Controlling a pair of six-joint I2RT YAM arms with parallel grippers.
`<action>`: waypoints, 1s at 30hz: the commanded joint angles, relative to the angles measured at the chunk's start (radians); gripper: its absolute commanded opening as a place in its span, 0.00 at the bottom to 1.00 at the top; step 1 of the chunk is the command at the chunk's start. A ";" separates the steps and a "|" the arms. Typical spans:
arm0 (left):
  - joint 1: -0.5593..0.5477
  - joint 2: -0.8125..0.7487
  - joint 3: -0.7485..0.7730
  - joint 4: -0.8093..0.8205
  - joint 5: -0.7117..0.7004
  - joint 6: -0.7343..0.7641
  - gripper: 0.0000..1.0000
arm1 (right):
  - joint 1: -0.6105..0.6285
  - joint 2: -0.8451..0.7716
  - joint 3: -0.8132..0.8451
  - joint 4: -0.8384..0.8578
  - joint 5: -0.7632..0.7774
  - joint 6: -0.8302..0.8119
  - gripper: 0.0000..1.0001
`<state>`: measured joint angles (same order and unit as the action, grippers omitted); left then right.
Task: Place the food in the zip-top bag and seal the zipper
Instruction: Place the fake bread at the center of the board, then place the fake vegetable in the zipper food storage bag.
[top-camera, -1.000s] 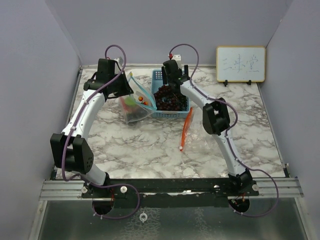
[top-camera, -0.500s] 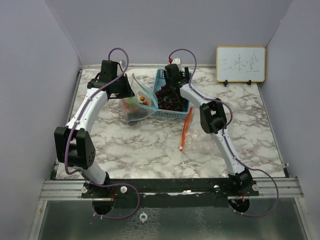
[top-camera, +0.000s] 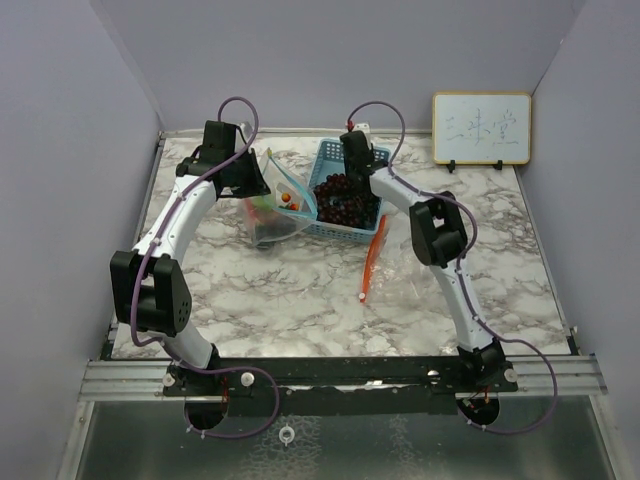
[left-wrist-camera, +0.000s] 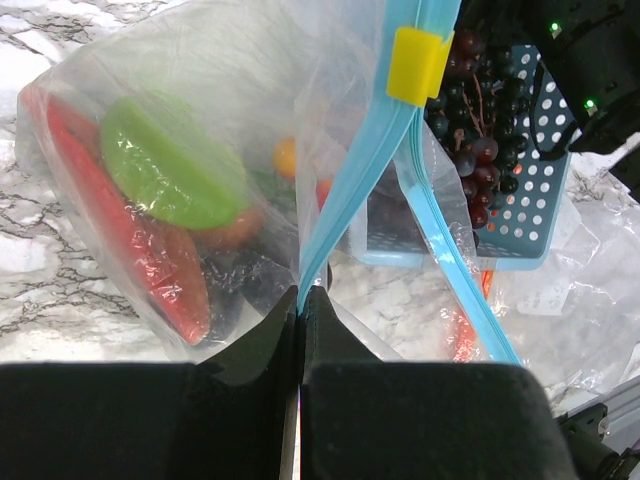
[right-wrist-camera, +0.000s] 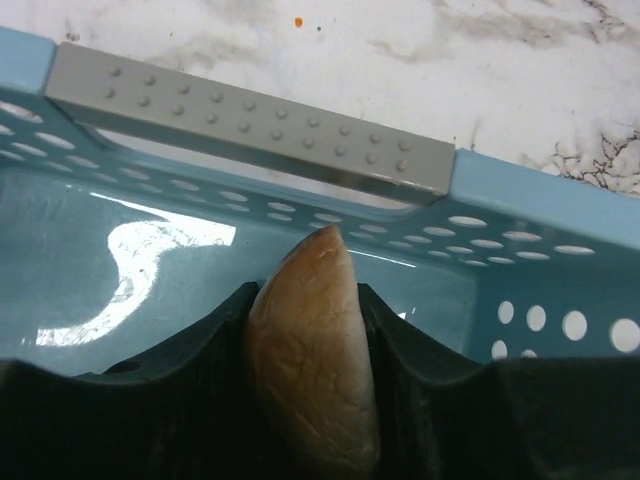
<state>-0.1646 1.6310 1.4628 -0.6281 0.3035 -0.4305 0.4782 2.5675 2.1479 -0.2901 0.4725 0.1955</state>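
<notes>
My left gripper (left-wrist-camera: 300, 295) is shut on the blue zipper edge of the clear zip-top bag (left-wrist-camera: 210, 120), holding its mouth up left of the basket (top-camera: 322, 158). Its yellow slider (left-wrist-camera: 418, 62) sits further along the zipper. Inside the bag lie a long red pepper-like piece, a separate green piece and small orange and dark fruit. Dark purple grapes (top-camera: 345, 200) fill the light-blue basket. My right gripper (right-wrist-camera: 305, 290) is down in the basket's far end (top-camera: 356, 165), shut on a tan, bread-like food piece (right-wrist-camera: 310, 370).
An orange-red strip on crumpled clear plastic (top-camera: 372, 255) lies on the marble table right of the basket. A small whiteboard (top-camera: 481, 128) leans on the back wall at the right. The grey-rimmed basket wall (right-wrist-camera: 250, 130) stands right in front of my right fingers.
The right gripper has moved to the basket's far end and closed from wide open onto the tan piece. The left arm has shifted a little with the bag.
</notes>
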 joint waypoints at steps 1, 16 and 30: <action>0.007 -0.014 -0.002 0.014 0.030 0.009 0.00 | -0.003 -0.120 -0.176 -0.100 -0.125 0.045 0.36; -0.019 -0.105 -0.092 0.049 0.135 -0.006 0.00 | -0.001 -0.538 -0.487 0.000 -0.311 0.087 0.33; -0.035 -0.102 -0.021 0.016 0.101 0.003 0.00 | 0.143 -0.718 -0.557 0.187 -0.997 0.155 0.34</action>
<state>-0.1978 1.5406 1.3930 -0.6098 0.3965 -0.4351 0.5224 1.9079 1.6428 -0.2028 -0.2989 0.3046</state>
